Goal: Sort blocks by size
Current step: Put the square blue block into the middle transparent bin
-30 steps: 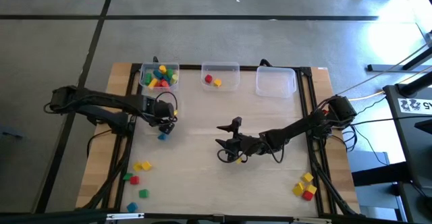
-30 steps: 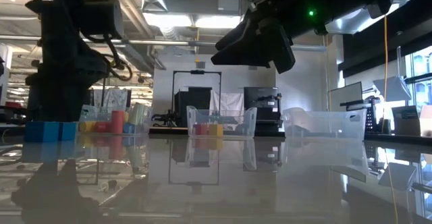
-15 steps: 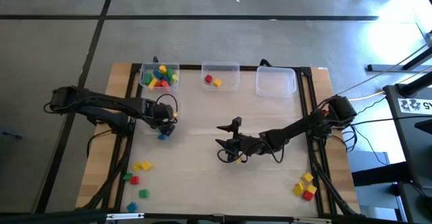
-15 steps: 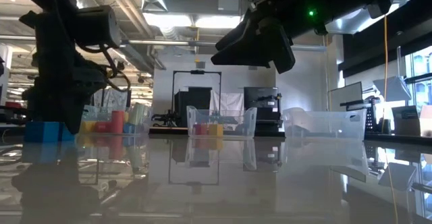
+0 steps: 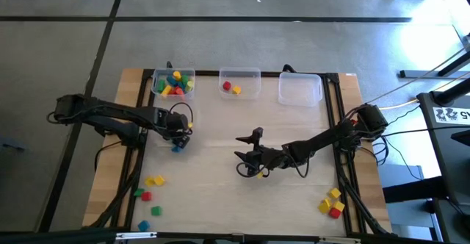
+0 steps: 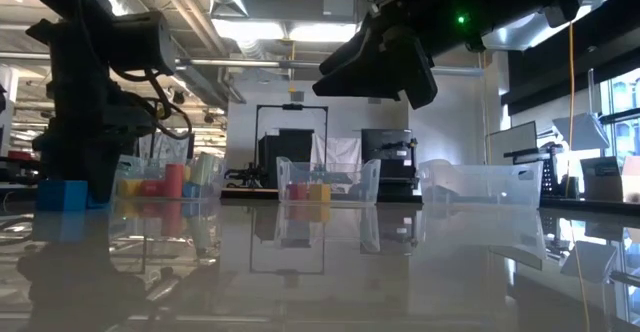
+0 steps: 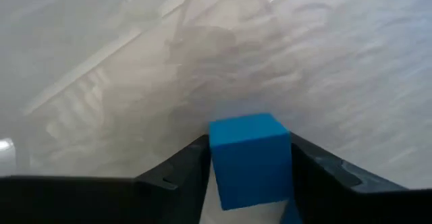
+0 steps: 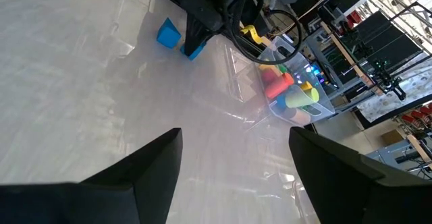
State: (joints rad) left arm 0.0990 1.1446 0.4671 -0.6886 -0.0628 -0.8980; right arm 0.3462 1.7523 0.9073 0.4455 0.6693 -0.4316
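My left gripper is low over the table's left part, its two fingers on either side of a blue cube that stands on the table. A second blue block stands on the table close beside it; the low view shows one next to the gripper. My right gripper hangs open and empty above the table's middle, and its fingers are wide apart. A small yellow part of its cable shows by it. My left gripper pinches the blue cube by two opposite side faces between its two fingers. The fingers come from above, pointing down. The cube stands upright with its bottom on the table.
Three clear bins stand along the far edge: the left one holds several coloured blocks, the middle one a red and a yellow block, and the right one holds nothing. Loose blocks lie near left and near right.
My left gripper has gone down onto the blue blocks. In the low view it now stands in front of one of the two blue blocks that showed side by side before.
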